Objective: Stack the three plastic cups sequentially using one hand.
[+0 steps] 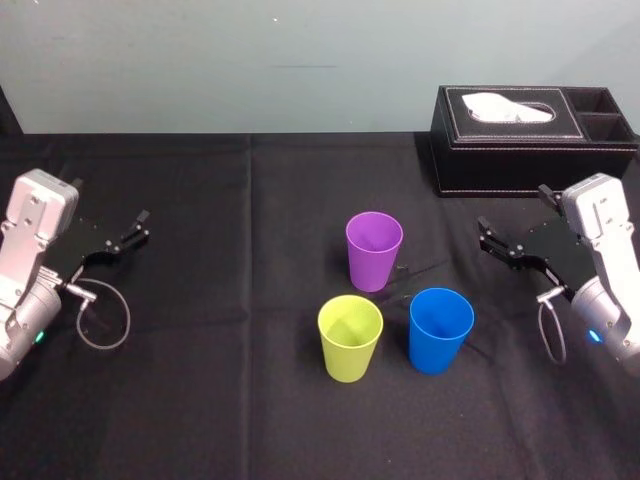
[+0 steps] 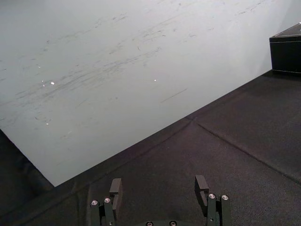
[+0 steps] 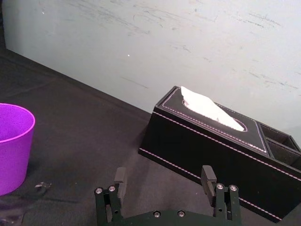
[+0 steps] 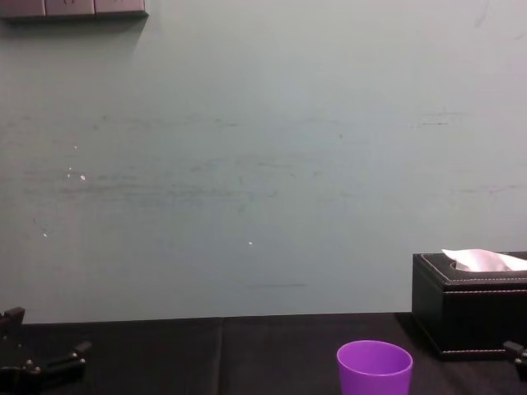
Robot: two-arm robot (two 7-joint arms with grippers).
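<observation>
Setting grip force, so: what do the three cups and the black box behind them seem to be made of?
Purple cup, yellow-green cup, blue cup: likely plastic, thin-walled, smooth, evenly coloured. Black box: looks like leather or imitation leather, going by the pale stitching along its edges; which one is unclear.

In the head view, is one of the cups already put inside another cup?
No, the purple cup, yellow-green cup and blue cup each stand apart, upright, on the black tablecloth.
</observation>
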